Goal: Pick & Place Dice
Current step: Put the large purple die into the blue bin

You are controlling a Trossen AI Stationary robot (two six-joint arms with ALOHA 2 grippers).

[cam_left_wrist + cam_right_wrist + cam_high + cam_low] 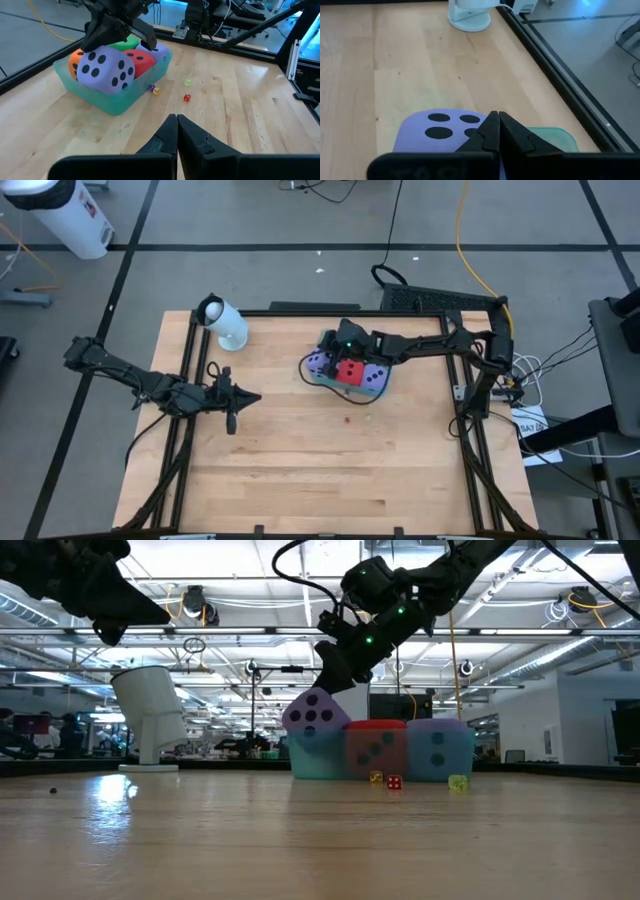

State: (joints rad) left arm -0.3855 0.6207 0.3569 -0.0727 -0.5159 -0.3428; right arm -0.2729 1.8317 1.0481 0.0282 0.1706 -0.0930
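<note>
Dice [350, 372]: soft foam cubes, black-pipped, packed in a teal bin [107, 102], frame centre.
Right gripper [325, 345]: fingers pressed together, nothing held, over purple die [437, 131].
Left gripper [232, 423]: closed, empty, frame left.
Table [300, 470]: pale wood planks.

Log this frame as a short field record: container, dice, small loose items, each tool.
container: teal bin on the wooden table
dice: purple die, red die, orange, green and second purple, all in bin
loose items: four tiny dice beside bin
right tool: shut, above purple die
left tool: shut, waiting apart from bin
</note>
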